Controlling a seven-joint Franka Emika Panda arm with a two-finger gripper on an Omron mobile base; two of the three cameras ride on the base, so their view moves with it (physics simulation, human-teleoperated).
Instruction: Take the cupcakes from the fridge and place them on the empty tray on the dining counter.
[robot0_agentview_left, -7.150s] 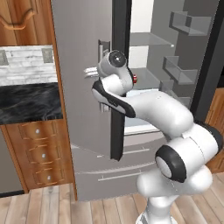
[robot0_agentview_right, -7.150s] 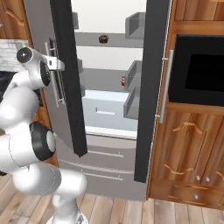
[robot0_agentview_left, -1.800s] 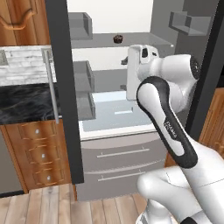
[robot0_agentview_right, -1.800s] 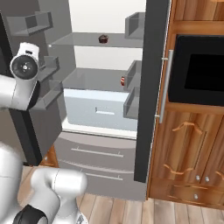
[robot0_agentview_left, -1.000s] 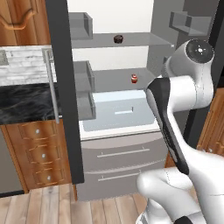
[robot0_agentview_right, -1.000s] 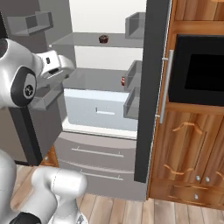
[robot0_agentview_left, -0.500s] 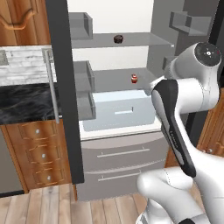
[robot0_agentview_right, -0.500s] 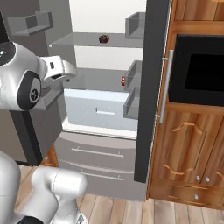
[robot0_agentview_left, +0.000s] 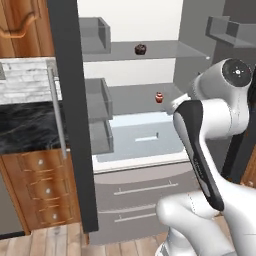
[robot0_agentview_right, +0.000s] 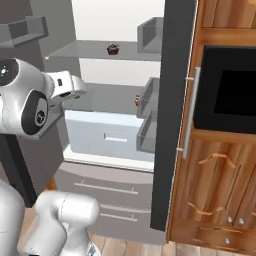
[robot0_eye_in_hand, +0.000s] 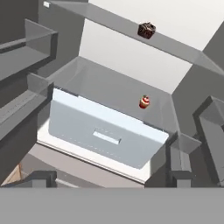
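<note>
Since a second earlier, the arm's upper joint had drifted a little lower in the left base view, and in the right base view the end effector (robot0_agentview_right: 80, 86) had reached slightly closer to the open fridge (robot0_agentview_left: 145, 165); the cupcakes sat where they had been. With both doors swung wide, the fridge showed its white interior. On the upper glass shelf (robot0_agentview_left: 165, 50) rested the chocolate cupcake (robot0_agentview_left: 140, 49), near the middle of the shelf. One level down, on the lower shelf (robot0_agentview_left: 135, 95), stood the pink-frosted cupcake (robot0_agentview_left: 159, 97), toward the right side and just behind the pale crisper drawer (robot0_agentview_left: 142, 140). From the hand view the same two appeared, the dark one (robot0_eye_in_hand: 146, 30) above and the red-topped one (robot0_eye_in_hand: 144, 102) below, well apart from each other. The end effector hung in front of the fridge opening, short of both shelves, fingers spread wide apart and holding nothing. Grey door bins (robot0_agentview_left: 95, 32) lined the left door.
</note>
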